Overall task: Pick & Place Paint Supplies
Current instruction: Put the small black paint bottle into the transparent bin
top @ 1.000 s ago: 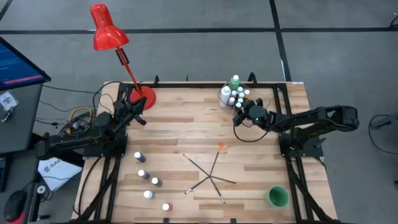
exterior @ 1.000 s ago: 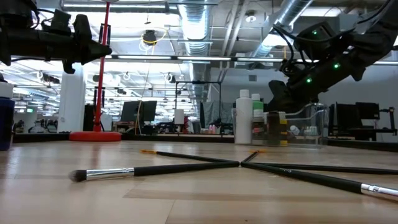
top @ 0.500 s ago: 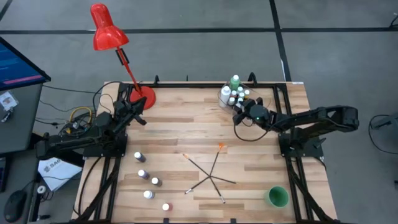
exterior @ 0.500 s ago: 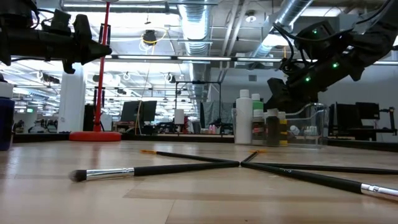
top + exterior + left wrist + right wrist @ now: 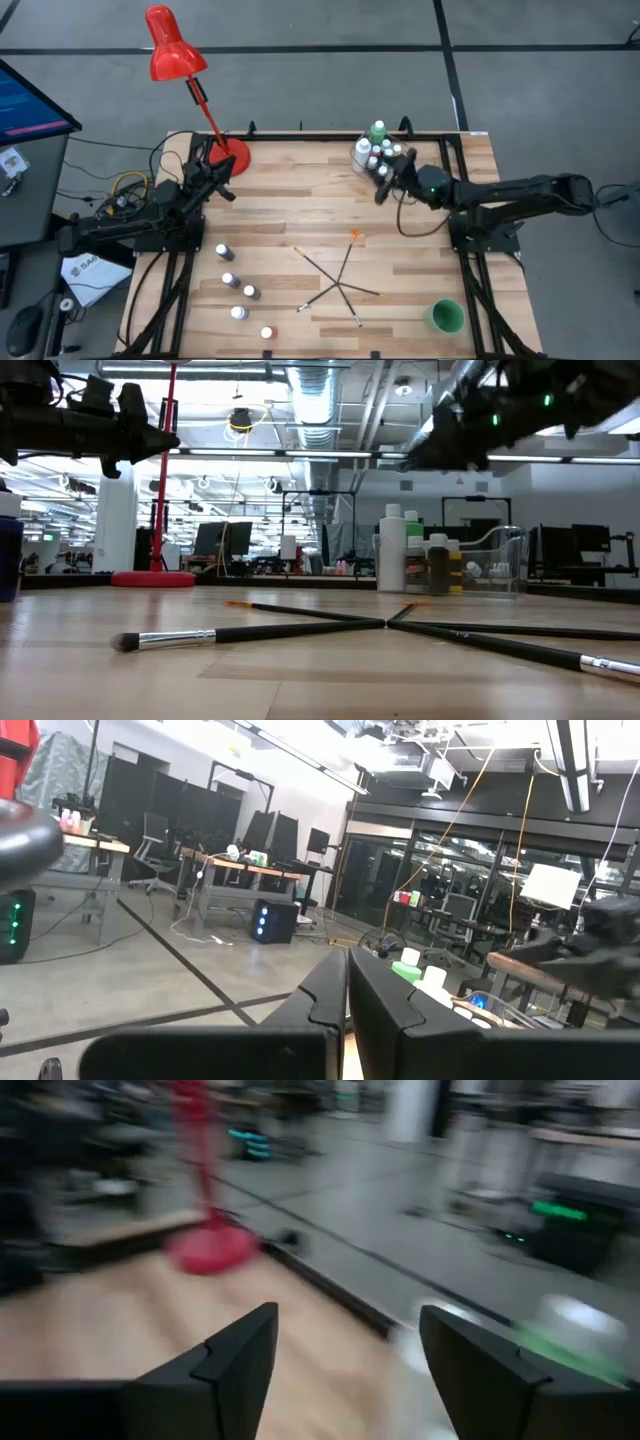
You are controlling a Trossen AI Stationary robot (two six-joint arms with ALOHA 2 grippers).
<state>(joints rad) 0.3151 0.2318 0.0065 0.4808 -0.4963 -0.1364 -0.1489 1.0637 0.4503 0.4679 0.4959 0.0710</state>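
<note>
Several small white-capped paint bottles (image 5: 238, 290) stand upright on the table's near left. Several thin dark paintbrushes (image 5: 340, 275) lie crossed on the wood at the middle. More bottles, among them a taller green one (image 5: 378, 131) and a taller white one (image 5: 392, 550), stand in the clear tub (image 5: 376, 154) at the far right. My right gripper (image 5: 382, 184) hovers open just in front of the tub, high above the table, with nothing between its fingers (image 5: 240, 1355). My left gripper (image 5: 347, 988) is shut and empty, held up at the far left near the lamp base.
A red desk lamp stands with its base (image 5: 232, 156) at the far left corner. A green cup (image 5: 446, 316) stands at the near right. Bare wood lies between the brushes and the tub.
My right gripper has risen from the tub's height to well above it and has moved a little toward the table's middle, tipping up toward level. The bottles and brushes have kept their places.
</note>
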